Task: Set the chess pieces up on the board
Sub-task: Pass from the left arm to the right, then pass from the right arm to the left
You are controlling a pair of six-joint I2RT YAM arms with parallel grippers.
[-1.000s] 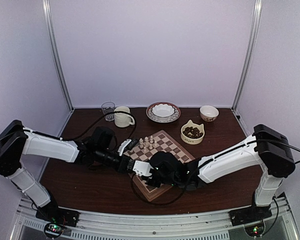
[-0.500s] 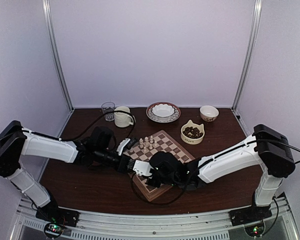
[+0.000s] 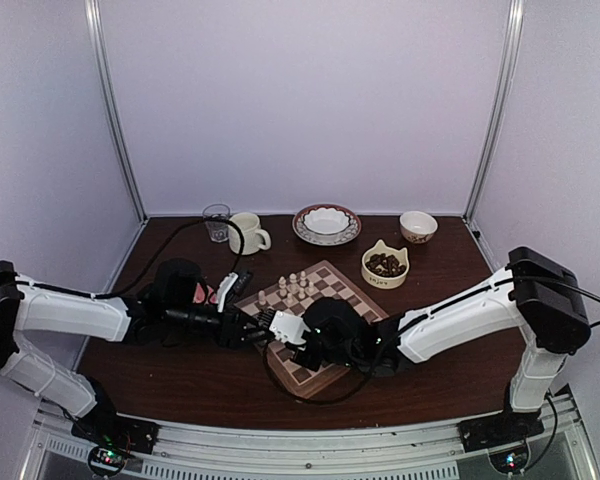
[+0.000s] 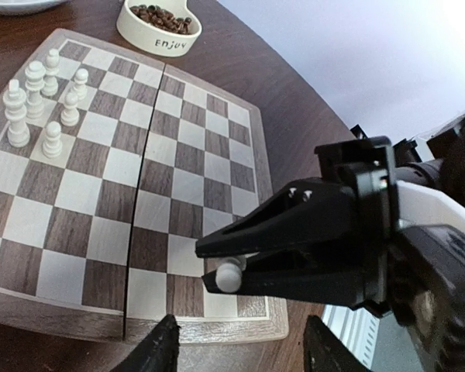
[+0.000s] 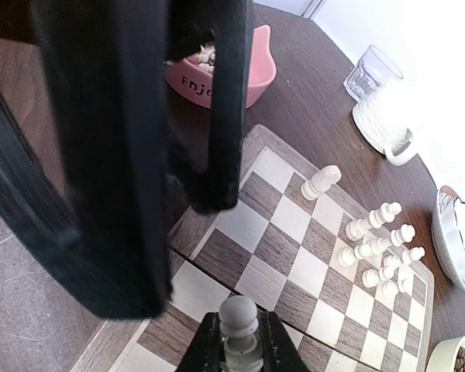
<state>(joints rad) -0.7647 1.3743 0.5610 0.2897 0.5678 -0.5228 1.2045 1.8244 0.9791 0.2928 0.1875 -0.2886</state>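
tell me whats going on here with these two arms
Two arms are setting up a chess game. The right hand is shut on a pale pawn above an edge of the board. The left hand is open just beside it, holding nothing. A small group of pale chess pieces stands near one corner; most squares are bare.

Board (image 4: pixel 178 155) checkered light tan and dark brown, with a pale rim. Pieces (image 4: pixel 17 116) and pawn (image 4: pixel 229 275) cream. Desk (image 3: pixel 180 375) dark brown. Left of the board a pink bowl (image 5: pixel 256 74); behind it a cream bowl (image 4: pixel 151 39).
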